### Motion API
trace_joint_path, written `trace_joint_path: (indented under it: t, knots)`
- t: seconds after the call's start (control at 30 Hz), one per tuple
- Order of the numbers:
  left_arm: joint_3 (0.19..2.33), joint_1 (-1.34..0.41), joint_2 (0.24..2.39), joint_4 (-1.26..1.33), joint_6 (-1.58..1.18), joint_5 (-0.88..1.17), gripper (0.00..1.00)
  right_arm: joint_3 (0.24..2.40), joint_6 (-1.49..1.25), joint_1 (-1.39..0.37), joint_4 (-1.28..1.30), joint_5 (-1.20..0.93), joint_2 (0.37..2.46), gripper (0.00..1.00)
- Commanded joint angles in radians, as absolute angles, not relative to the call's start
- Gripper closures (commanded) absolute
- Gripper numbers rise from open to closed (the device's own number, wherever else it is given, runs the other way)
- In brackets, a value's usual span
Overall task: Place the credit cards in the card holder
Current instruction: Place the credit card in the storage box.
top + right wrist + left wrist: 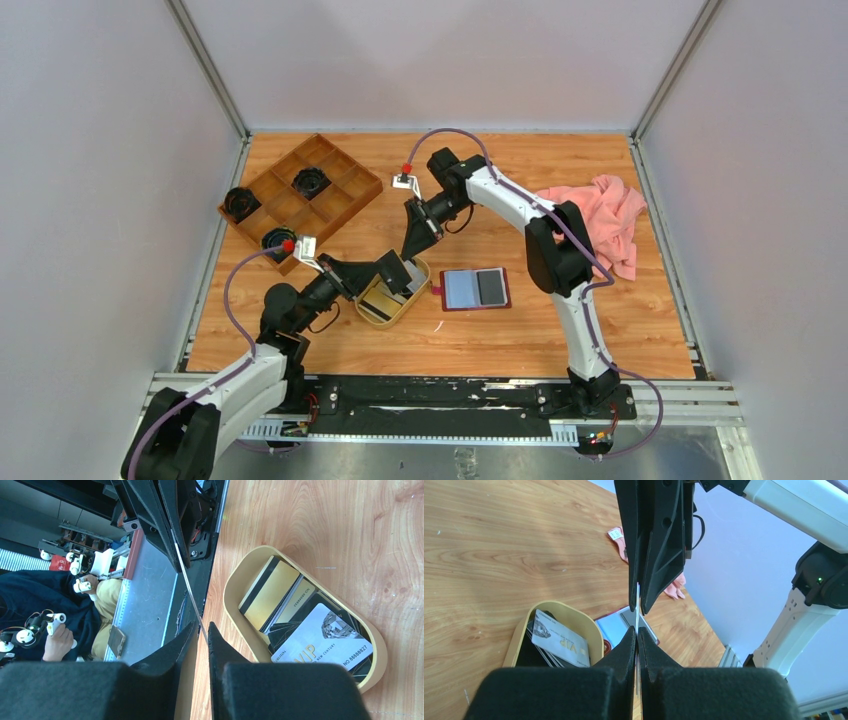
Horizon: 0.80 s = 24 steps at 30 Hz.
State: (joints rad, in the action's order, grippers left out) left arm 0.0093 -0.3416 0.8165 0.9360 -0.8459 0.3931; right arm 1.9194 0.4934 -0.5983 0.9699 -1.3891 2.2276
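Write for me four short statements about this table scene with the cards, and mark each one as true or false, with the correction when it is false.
1. The card holder lies opened flat. True.
2. The oval tray is empty. False: several credit cards lie in it.
3. The left pincer grips one card by its edge. True.
4. The pink cloth covers the wooden box. False: the cloth lies at the right side, far from the box at the far left.
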Motion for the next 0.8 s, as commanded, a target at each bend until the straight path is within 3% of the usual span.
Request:
trace_joint_path:
  t: [0.0,0.77]
  knots:
    - [-0.150,-0.331,0.823,0.971,-0.844,0.409,1.00,1.924,0.515,-0.598,1.000,-1.402,2.213,0.83]
    - [-0.150,-0.330,0.840,0.982,-0.847,0.410,1.00,1.928,0.526,-0.620,1.015,-1.385,2.229,0.81]
